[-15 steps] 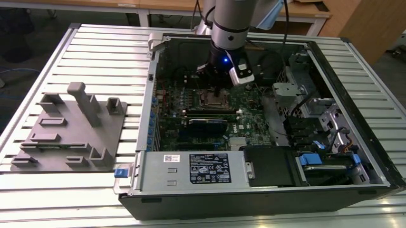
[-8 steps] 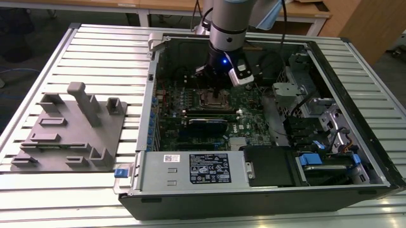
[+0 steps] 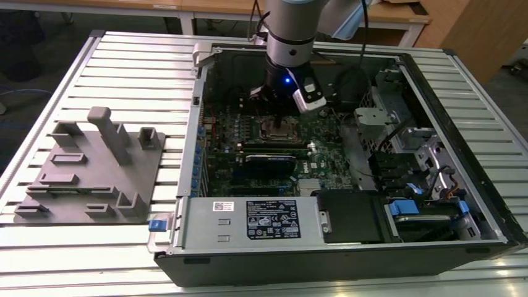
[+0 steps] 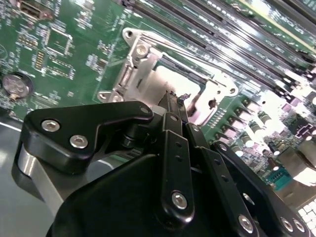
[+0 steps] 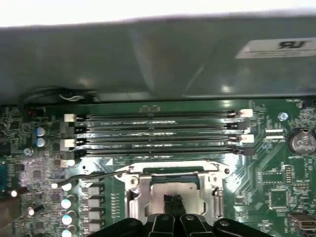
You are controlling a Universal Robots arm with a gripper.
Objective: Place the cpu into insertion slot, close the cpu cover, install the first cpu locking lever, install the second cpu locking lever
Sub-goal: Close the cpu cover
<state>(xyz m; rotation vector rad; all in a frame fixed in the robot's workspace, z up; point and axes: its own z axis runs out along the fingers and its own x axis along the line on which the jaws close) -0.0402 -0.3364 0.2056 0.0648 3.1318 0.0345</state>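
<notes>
Two black fingers of the claw [image 4: 174, 98] are drawn together with nothing visible between them, and their tips sit at the cpu [image 4: 160, 79], touching it or just above it; I cannot tell which. The cpu, pale silver-grey, lies in the insertion slot [image 3: 279, 129]. The cpu cover [image 4: 140, 52] lies flat around it, its square cut-out framing the chip. In the first wrist view a thin dark rod or wire [image 5: 94, 176] runs out sideways from one corner of the cover. Just beyond the slot lie four long memory slots [image 5: 158, 133] side by side on the green circuit board [image 4: 74, 59], with a round coin battery [image 5: 301, 143] off to one side. In the exterior view the arm [image 3: 290, 37] comes down from the upper middle of the frame into the open computer case [image 3: 330, 260]. The slot lies near the middle of the case's board. The case rests on a slatted metal worktop [image 3: 123, 68], and a grey fixture block [image 3: 91, 173] stands close beside it at the exterior view's left.
</notes>
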